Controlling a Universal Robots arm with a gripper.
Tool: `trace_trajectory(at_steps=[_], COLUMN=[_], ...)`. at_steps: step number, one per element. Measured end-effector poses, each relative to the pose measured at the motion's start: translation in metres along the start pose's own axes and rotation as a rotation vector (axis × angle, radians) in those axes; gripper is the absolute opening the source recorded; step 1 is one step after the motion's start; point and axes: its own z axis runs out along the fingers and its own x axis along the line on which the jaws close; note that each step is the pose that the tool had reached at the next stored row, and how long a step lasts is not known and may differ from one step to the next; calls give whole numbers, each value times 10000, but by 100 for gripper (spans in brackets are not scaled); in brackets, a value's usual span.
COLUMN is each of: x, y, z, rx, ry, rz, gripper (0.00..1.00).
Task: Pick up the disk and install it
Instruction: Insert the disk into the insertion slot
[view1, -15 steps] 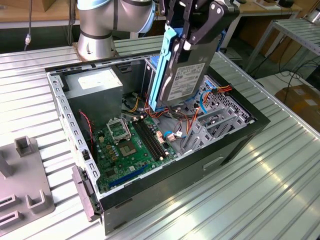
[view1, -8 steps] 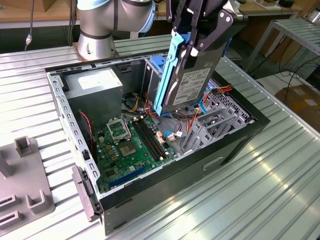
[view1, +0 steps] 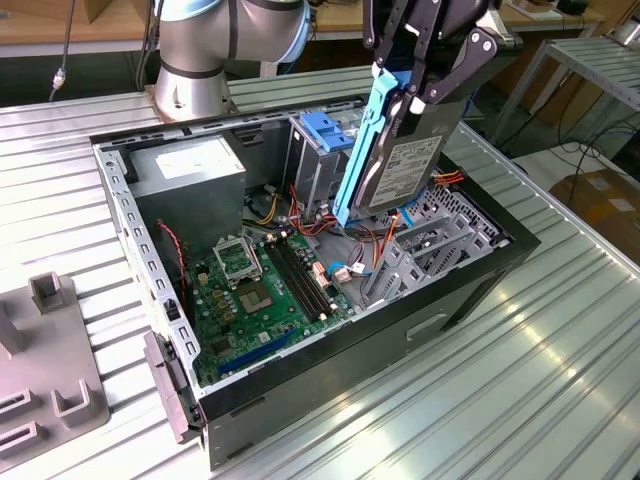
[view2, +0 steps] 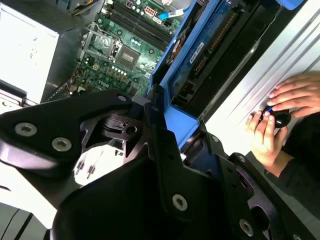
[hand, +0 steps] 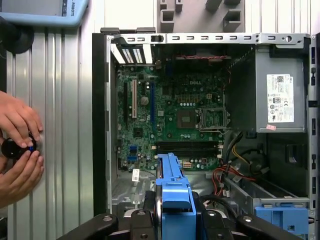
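disk (view1: 405, 165) hangs steeply tilted, almost on edge, over the open case (view1: 480, 275), held in the gripper (view1: 418, 88). the black fingers (view1: 462, 58) are pinched on its upper end, one on each side of the blue carrier, so that end is hidden from me in the exterior view. what i can see is a flat grey metal slab with a white label, framed by a long, notched, bright blue plastic rail. the rail's lower tip reaches down in front of the grey cage (view1: 310, 165); i cannot tell whether they touch.

in the first wrist view the disk (hand: 172, 187) is end-on, a narrow blue strip running out from between the finger links. in the second wrist view the disk (view2: 197, 52) is dark and hard to read, half covered by the gripper (view2: 165, 150).

below lies the green board (view1: 260, 285), with a white-labelled grey metal supply (view1: 190, 175) beside it and red and yellow wires between.

a person's hands (hand: 20, 145), cut off at the edge, close round a small black round thing (hand: 12, 148) on the ribbed metal desk (view1: 520, 380); i cannot make out what it is.
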Motion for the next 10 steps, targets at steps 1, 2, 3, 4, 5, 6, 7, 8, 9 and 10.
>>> trace_trajectory(at_steps=[1, 2, 3, 4, 5, 6, 7, 8, 9, 10], x=[0, -1, -1, -2, -2, -2, -2, -2, -2, -2], y=[-15, -46, -75, -95, -102, -106, -107, -113, -117, -118], z=[6, 15, 23, 28, 30, 30, 30, 31, 30, 30], rx=[1, 2, 3, 2, 2, 2, 2, 2, 3, 2], ry=[1, 3, 2, 4, 4, 6, 6, 5, 5, 5], rz=[0, 0, -1, 0, 0, 0, 2, 0, 0, 0], gripper=[37, 37, 37, 37, 37, 37, 37, 37, 37, 37])
